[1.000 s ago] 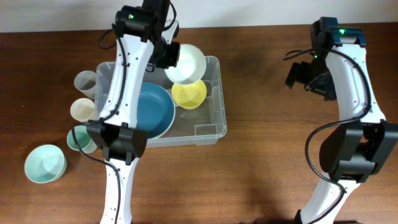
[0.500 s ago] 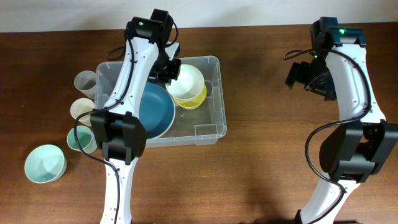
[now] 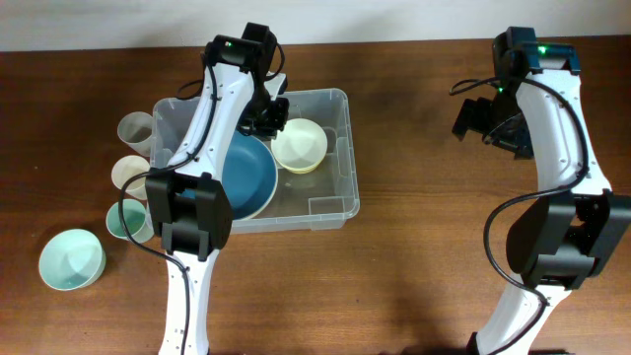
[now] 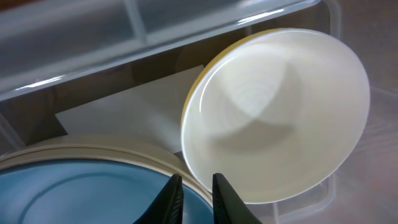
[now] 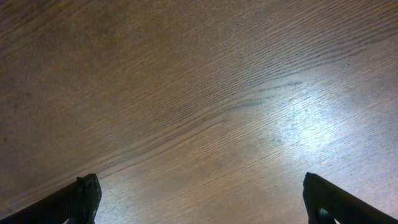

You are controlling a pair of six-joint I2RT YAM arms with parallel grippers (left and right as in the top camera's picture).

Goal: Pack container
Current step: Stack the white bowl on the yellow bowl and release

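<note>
The clear plastic container (image 3: 340, 148) stands at the table's back left. In it lie a blue plate (image 3: 246, 177) and a white bowl (image 3: 299, 143) nested in a yellow bowl, whose rim just shows in the left wrist view (image 4: 205, 71). My left gripper (image 3: 271, 120) is low inside the container. Its fingers (image 4: 196, 186) are nearly together at the white bowl's (image 4: 273, 118) left rim, above the blue plate (image 4: 81, 193). My right gripper (image 3: 483, 123) is open and empty, its fingers (image 5: 199, 199) wide apart over bare wood.
Left of the container stand a grey cup (image 3: 135, 129), a cream cup (image 3: 130, 174) and a green cup (image 3: 124, 220). A mint bowl (image 3: 71, 259) sits at the front left. A white label (image 4: 137, 112) lies on the container's base.
My left gripper has carried the white bowl down from above the container's back edge and set it into the yellow bowl. The right arm has not moved.
</note>
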